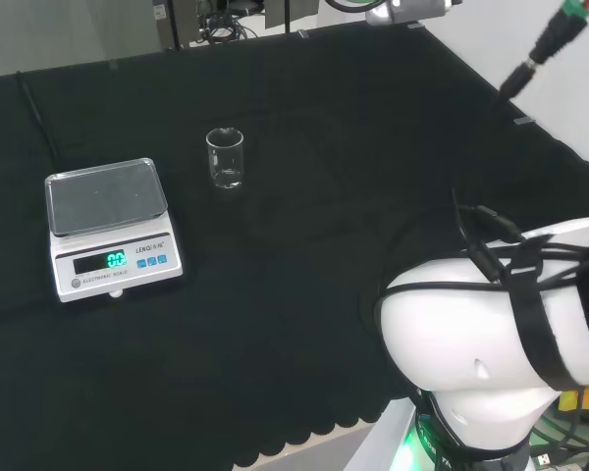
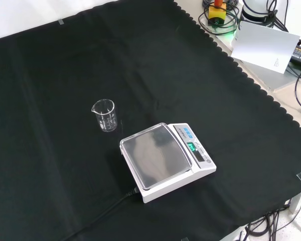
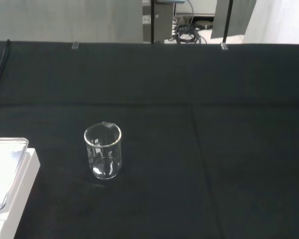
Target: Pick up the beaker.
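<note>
On the black cloth (image 2: 50, 75), a clear beaker (image 2: 105, 115) stands upright left of centre in the front view, just up-left of a white scale (image 2: 166, 160) with a lit green display whose print I leave unread. Head view shows my white arm link (image 1: 491, 339) lower right; whether my hand is released or clenched I cannot tell. Wrist view adds cables and stands behind the bench.

Lab: glass beaker (image 1: 225, 158), electronic scale (image 1: 111, 229), black-cloth bench (image 2: 50, 60).
</note>
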